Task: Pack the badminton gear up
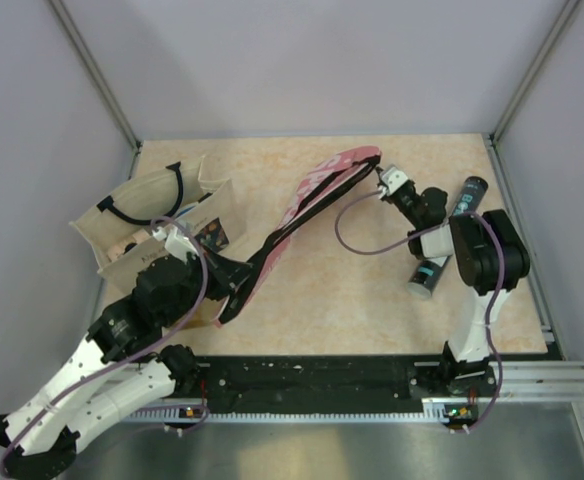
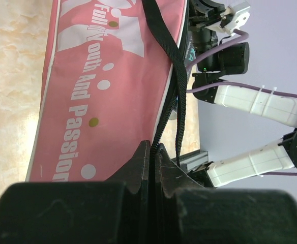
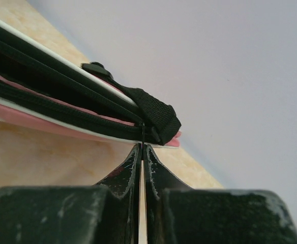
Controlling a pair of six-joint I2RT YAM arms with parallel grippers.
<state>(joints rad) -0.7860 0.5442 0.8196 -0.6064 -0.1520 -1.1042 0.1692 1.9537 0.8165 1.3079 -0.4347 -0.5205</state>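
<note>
The pink "SPORT" cover (image 1: pixel 307 200) lies diagonally across the table, lifted at both ends. My left gripper (image 1: pixel 240 285) is at its narrow near end. In the left wrist view the cover (image 2: pixel 102 86) fills much of the frame, and this gripper (image 2: pixel 156 150) is shut on its black strap (image 2: pixel 164 40). My right gripper (image 1: pixel 380 172) is at the far wide end. In the right wrist view this gripper (image 3: pixel 142 147) is shut on the zipper pull beside the strap loop (image 3: pixel 153 114). The black tube (image 1: pixel 469 195) lies under the right arm. The rackets and the shuttlecock are out of view.
The beige tote bag (image 1: pixel 132 215) with black handles stands open at the left, close behind my left arm. Grey walls enclose the table on three sides. A black rail (image 1: pixel 312 375) runs along the near edge.
</note>
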